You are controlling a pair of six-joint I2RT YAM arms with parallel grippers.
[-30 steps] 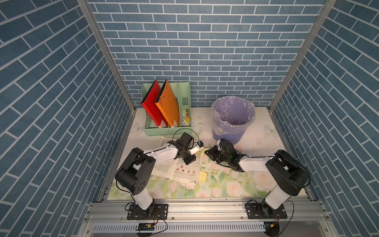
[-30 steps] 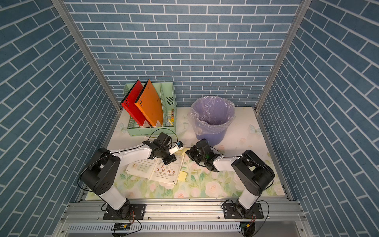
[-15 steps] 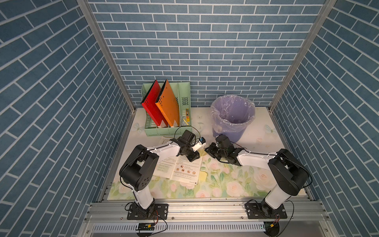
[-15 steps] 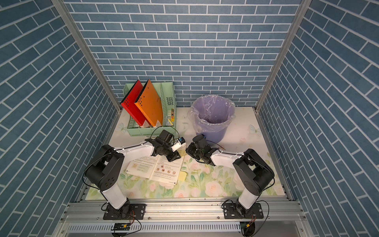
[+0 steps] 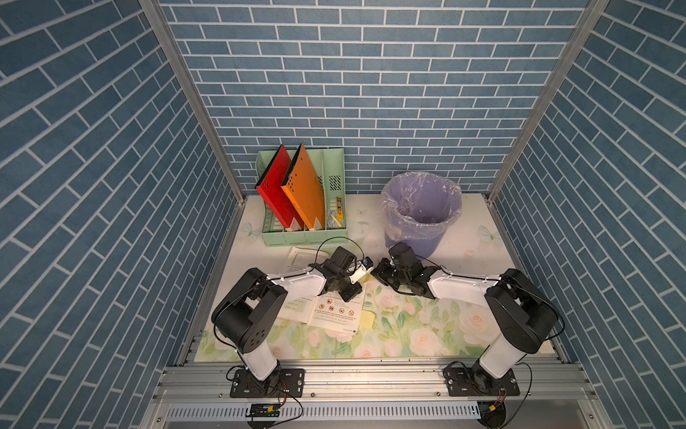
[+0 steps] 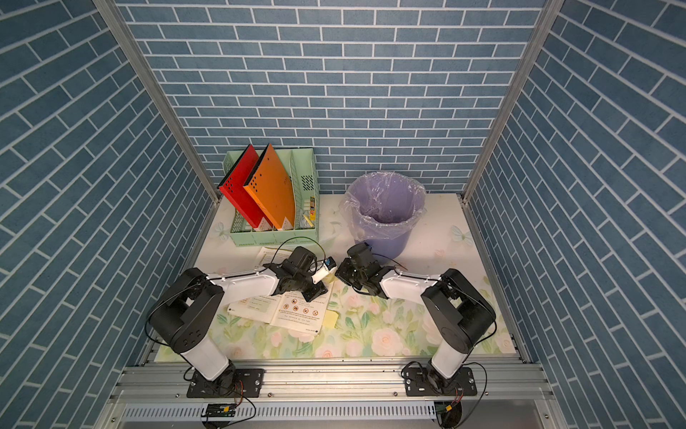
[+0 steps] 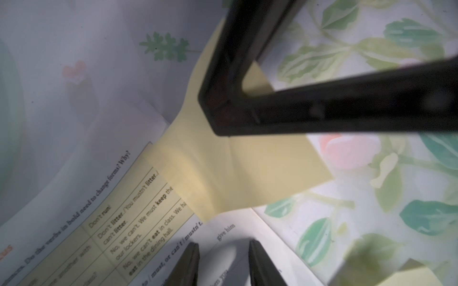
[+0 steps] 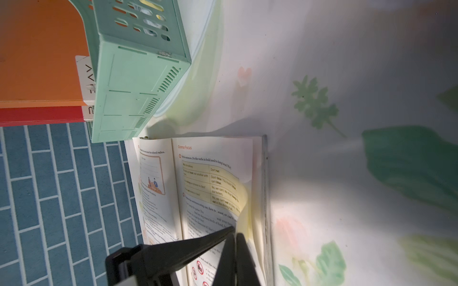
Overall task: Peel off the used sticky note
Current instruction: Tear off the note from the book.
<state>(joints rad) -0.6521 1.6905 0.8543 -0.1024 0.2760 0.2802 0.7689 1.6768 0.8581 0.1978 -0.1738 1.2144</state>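
An open book [image 5: 334, 312] [image 6: 293, 310] lies on the flowered mat. A pale yellow sticky note [image 7: 235, 173] [image 8: 241, 195] is stuck by one edge to its right-hand page, over a printed table, and its free part curls up off the paper. My right gripper [image 8: 234, 235] [image 5: 375, 275] is shut on that lifted part; its black fingers [image 7: 347, 106] meet on the note in the left wrist view. My left gripper [image 7: 224, 244] [image 5: 350, 293] rests tips-down on the page just beside the note, open by a narrow gap with nothing between.
A green file rack [image 5: 302, 232] with a red and an orange folder stands at the back left. A purple lined bin [image 5: 421, 208] stands at the back, just behind my right arm. Another yellow note [image 5: 367, 318] sticks out at the book's near right corner.
My right gripper has closed on the note's lifted part. My left gripper has shifted slightly to the right.
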